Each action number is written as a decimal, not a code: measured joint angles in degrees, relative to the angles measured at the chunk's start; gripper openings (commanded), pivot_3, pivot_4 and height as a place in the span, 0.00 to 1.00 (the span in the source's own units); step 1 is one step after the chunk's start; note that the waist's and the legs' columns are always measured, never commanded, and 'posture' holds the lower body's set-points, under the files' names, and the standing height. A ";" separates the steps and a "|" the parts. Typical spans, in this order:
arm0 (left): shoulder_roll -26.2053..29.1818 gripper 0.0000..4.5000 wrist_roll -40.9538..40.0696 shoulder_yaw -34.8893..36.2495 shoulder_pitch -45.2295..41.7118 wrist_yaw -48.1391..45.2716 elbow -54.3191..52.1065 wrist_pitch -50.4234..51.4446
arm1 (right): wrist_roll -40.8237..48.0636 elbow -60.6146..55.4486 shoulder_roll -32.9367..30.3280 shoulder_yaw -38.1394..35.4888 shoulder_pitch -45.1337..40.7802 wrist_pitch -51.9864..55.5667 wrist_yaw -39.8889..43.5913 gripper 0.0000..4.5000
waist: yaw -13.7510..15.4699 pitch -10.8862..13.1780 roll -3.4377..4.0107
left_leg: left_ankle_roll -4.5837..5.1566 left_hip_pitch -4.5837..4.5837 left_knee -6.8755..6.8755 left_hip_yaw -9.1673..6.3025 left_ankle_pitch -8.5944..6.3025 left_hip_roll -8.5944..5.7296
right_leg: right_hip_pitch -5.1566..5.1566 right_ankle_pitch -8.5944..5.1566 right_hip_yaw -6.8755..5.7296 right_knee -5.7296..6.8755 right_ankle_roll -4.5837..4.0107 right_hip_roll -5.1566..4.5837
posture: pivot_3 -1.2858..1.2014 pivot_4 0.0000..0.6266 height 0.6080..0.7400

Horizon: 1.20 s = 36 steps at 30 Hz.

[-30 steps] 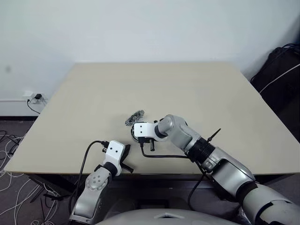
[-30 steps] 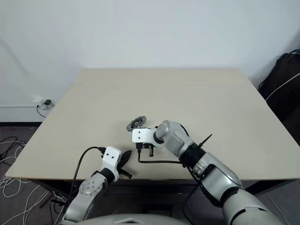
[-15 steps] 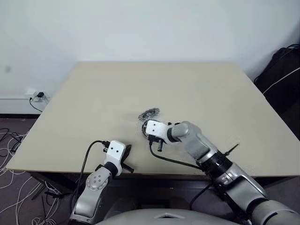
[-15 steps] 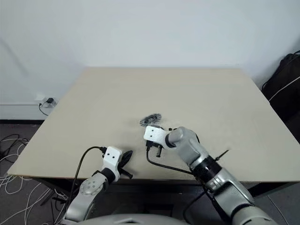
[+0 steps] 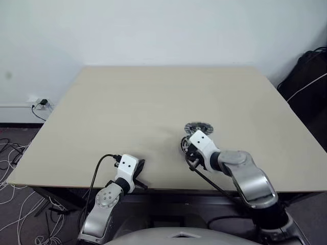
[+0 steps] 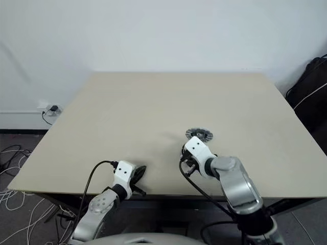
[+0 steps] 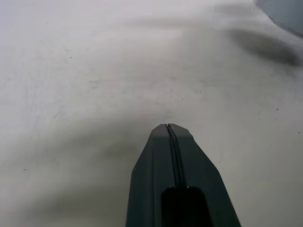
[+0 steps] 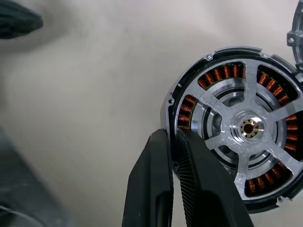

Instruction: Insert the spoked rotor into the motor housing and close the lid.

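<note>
Coppery windings ring the round metal motor housing (image 8: 241, 135), its rim pinched between the right gripper's (image 8: 173, 137) black fingers; the ribbed silver lid (image 5: 199, 126) lies just beyond. Left gripper (image 7: 169, 128) pressed together, empty.

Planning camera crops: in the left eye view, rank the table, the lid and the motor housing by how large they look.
1. table, by far the largest.
2-3. lid and motor housing: they look alike. The housing is partly hidden behind the right tool, so no ranking.
</note>
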 measured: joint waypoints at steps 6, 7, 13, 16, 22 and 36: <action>0.04 0.00 0.00 0.01 -0.30 -0.54 0.17 0.10 | 4.08 -5.99 5.41 -4.47 0.82 9.38 -5.14 0.01 | 0.07 0.03 -0.06 | 0.00 0.00 0.21 0.01 0.00 0.02 | 0.08 0.01 -0.03 0.05 0.01 0.03 | 0.52 0.00 1.00; 0.06 0.00 0.00 0.02 -0.31 -0.60 0.18 0.10 | 4.87 -6.42 6.88 -5.54 0.88 11.43 -6.00 0.01 | 0.06 0.03 -0.06 | 0.00 0.00 0.22 0.01 0.00 0.02 | 0.08 0.02 -0.03 0.06 0.01 0.03 | 0.52 0.00 1.00; 0.03 0.00 0.00 0.08 -0.31 -0.91 0.34 0.12 | 7.82 -7.22 14.00 -10.27 1.51 18.89 -11.31 0.01 | -0.01 0.02 -0.03 | 0.00 0.00 0.20 0.03 0.00 0.02 | 0.04 0.03 -0.02 0.08 0.00 0.03 | 0.52 0.00 1.00; -0.05 0.00 0.00 0.09 -0.30 -0.93 0.40 0.12 | 8.61 -6.68 17.63 -12.44 1.45 18.89 -14.53 0.01 | -0.15 0.02 -0.02 | 0.00 0.01 0.20 0.05 0.00 0.02 | 0.04 0.03 -0.02 0.11 0.00 0.03 | 0.52 0.00 1.00; -0.20 0.00 0.00 0.22 -0.30 -0.84 0.56 0.12 | 8.50 -3.25 24.06 -15.36 -0.95 18.88 -21.78 0.01 | -0.40 0.01 -0.02 | -0.02 0.05 0.23 0.17 0.01 0.00 | -0.08 0.03 -0.01 0.42 -0.01 0.03 | 0.52 0.00 1.00; -0.21 0.00 -0.01 0.26 -0.19 -0.57 0.66 0.12 | 10.90 9.74 27.64 -16.51 -8.10 16.22 -33.38 0.01 | -0.81 -0.10 0.07 | -0.10 0.17 0.33 0.22 0.06 -0.01 | -0.04 0.06 0.01 0.64 -0.10 0.03 | 0.52 0.00 1.00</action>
